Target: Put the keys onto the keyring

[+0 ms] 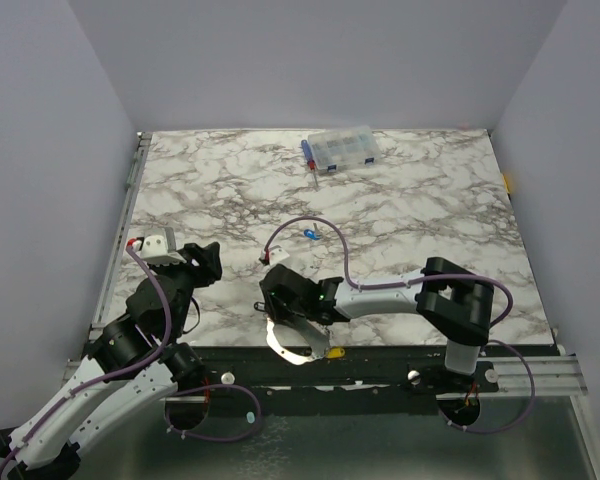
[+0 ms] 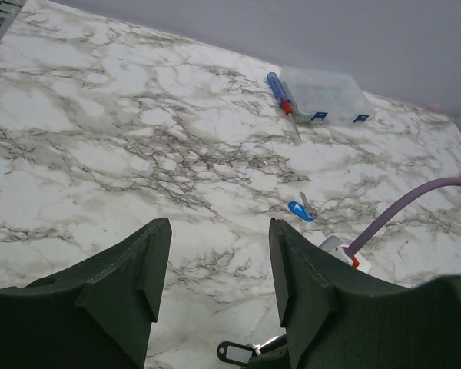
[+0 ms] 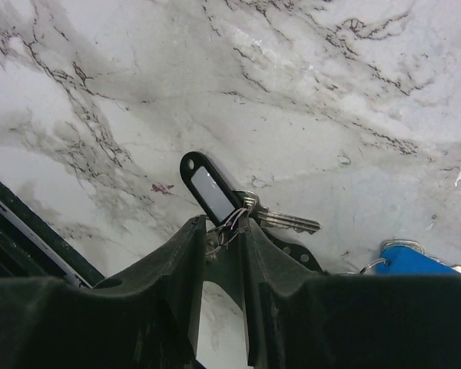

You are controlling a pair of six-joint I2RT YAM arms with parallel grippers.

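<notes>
Your right gripper (image 3: 224, 227) has its jaws squeezed down to a narrow slot. A bit of fine wire loop sits right at the tips, but I honestly can't tell if it's clamped or just touching. Straight out at 12 o'clock from the tips lies one of the keys (image 3: 209, 188): an oblong tag with a black rim and a clear grey window, flat on the marble table (image 3: 307, 92). A plain silver key (image 3: 286, 222) pokes out from it toward 3 o'clock. A blue tag (image 3: 411, 260) with a small ring peeks from behind the finger at 4 o'clock. From the top camera, the keyring (image 1: 283, 347) shows as a bright silver arc at 6 o'clock of that gripper, on the table's near edge. A yellow tag (image 1: 334, 352) lies just beside it. Your left gripper (image 2: 219, 231) is gaping wide with nothing between the fingers, hanging over the marble.
</notes>
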